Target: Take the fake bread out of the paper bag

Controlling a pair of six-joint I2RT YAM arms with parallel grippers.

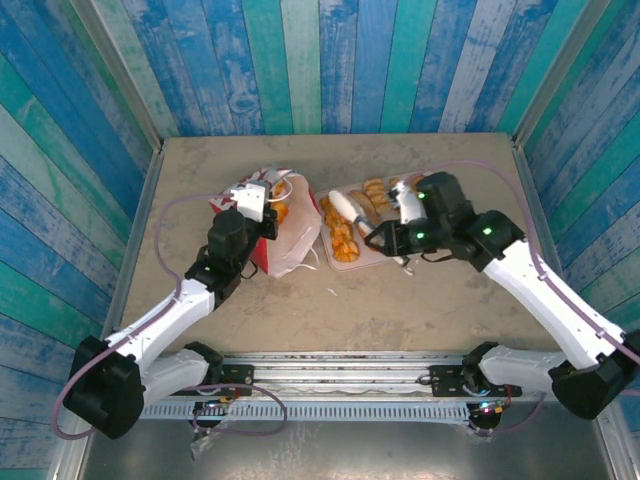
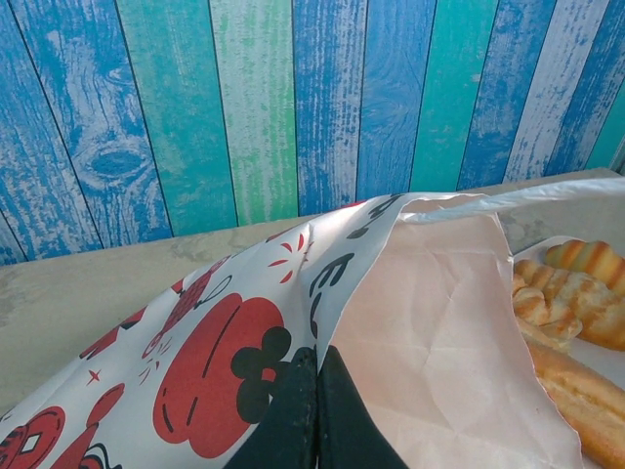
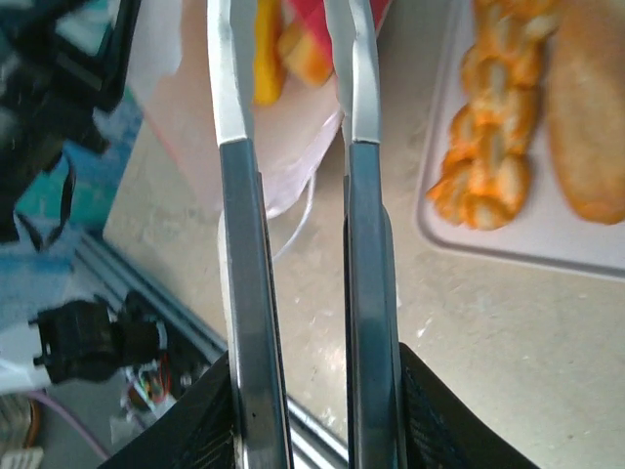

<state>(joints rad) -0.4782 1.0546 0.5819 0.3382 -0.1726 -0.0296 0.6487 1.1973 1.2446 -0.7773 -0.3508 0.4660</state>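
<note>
Top external: left claw [image 1: 252,205] pinched shut on paper bag [image 1: 290,250] rim, propping the mouth open. Right claw [image 1: 375,239] is nearer the goods, jaws a narrow gap apart, holding tongs, over tray [image 3: 527,244] edge. Fake bread [image 1: 279,212] inside bag lies just left, straight ahead of tips. Bag lip & cord handle [image 3: 305,210] are in the way.

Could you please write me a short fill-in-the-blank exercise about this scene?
1. The left gripper is shut on the edge of the paper ___.
2. Bread lies on the pale ___ beside it.
3. The right gripper has its fingers apart and holds ___.
Missing words: bag; tray; tongs.
</note>
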